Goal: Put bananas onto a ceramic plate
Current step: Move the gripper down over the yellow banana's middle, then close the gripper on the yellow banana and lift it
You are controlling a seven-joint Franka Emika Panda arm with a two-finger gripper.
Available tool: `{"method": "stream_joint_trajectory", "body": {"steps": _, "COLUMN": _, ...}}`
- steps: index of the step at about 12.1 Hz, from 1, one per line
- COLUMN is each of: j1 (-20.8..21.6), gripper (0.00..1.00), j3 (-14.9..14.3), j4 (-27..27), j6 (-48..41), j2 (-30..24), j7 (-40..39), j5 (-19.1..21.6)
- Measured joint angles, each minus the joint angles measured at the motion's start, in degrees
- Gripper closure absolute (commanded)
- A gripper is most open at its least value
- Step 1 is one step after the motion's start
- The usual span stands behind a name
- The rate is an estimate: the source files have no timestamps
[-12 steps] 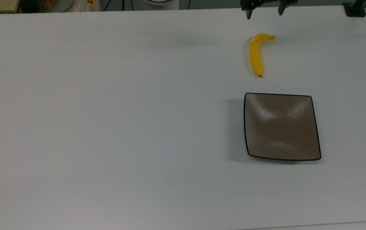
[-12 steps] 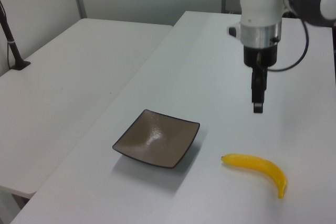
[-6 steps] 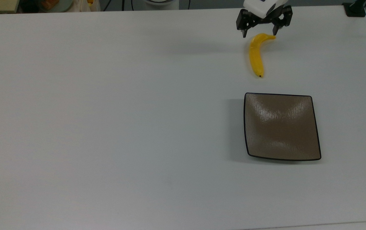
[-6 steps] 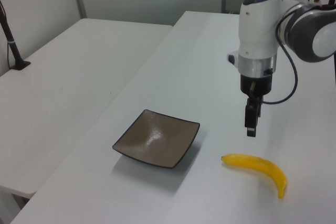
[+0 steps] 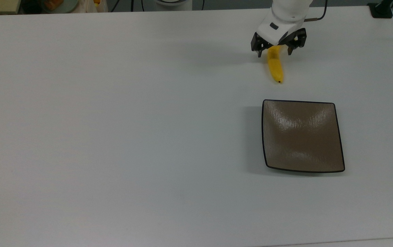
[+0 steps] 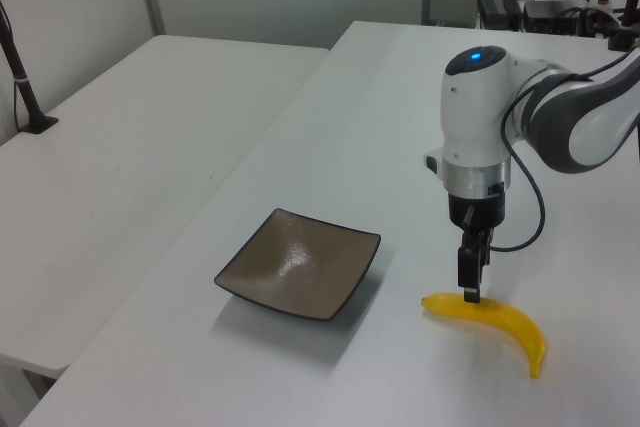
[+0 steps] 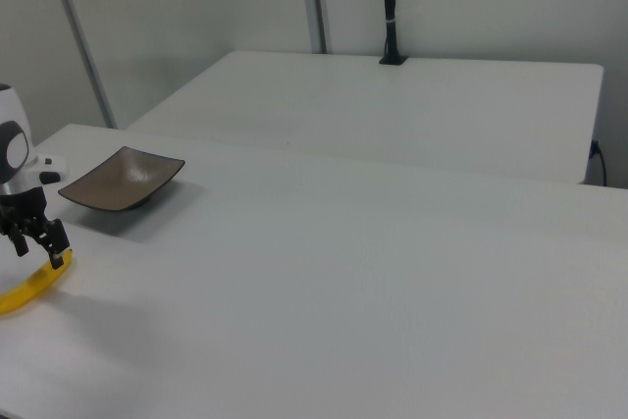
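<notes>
The gripper [image 5: 274,53] hangs spread wide astride the banana [image 5: 276,66], which lies flat on the table [image 5: 114,120] near the plate [image 5: 340,147], evidently lined up to pinch it.

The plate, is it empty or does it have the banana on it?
Empty. The plate shows only bare brown glaze, and the banana lies on the white table apart from it, under the end effector.

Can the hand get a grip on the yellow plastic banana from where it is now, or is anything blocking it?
Probably yes. The hand is open, its fingers straddling the yellow plastic banana near its middle, nothing between them. The brown square ceramic plate sits well apart.
</notes>
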Motion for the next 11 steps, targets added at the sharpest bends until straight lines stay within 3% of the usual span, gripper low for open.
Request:
{"method": "stream_joint_trajectory", "body": {"steps": 3, "j1": 0.1, "gripper": 0.15, "j3": 0.0, "j4": -0.1, "j6": 1.3, "j2": 1.3, "j7": 0.0, "j5": 0.0}}
{"method": "stream_joint_trajectory", "body": {"steps": 5, "j1": 0.1, "gripper": 0.27, "j3": 0.0, "j4": -0.2, "j6": 1.3, "j2": 1.7, "j7": 0.0, "j5": -0.2}}
{"method": "stream_joint_trajectory", "body": {"steps": 7, "j1": 0.4, "gripper": 0.30, "j3": 0.1, "j4": -0.5, "j6": 1.3, "j2": 2.0, "j7": -0.1, "j5": -0.8}}
{"method": "stream_joint_trajectory", "body": {"steps": 11, "j1": 0.6, "gripper": 0.57, "j3": 0.2, "j4": -0.7, "j6": 1.4, "j2": 2.8, "j7": -0.1, "j5": -1.6}}
